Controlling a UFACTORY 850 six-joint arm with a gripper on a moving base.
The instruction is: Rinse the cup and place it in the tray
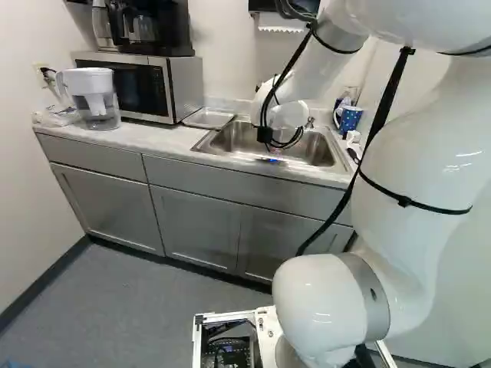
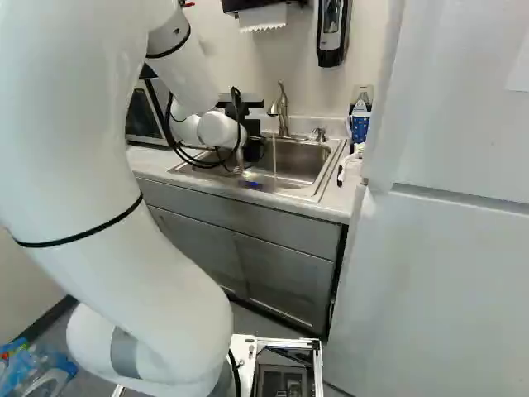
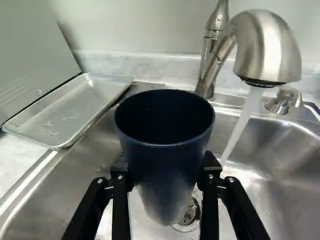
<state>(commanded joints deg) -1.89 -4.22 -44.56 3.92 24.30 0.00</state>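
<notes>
One tray [image 1: 209, 118] lies beside the sink [image 1: 314, 146] in the left base view. Right base view: water runs from the faucet [image 2: 279, 103]. Wrist view: the gripper [image 3: 165, 171], fingers partly spread, clasps the dark cup [image 3: 162, 155] mid-wall above the sink, beside the stream. Probably light, stiff, slippery when wet; mid-wall suits.

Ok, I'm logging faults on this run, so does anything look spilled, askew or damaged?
Nothing looks spilled, askew or damaged: the cup is mouth up in the gripper and the tray lies flat beside the sink. Water runs past the cup, though, not into it.
</notes>
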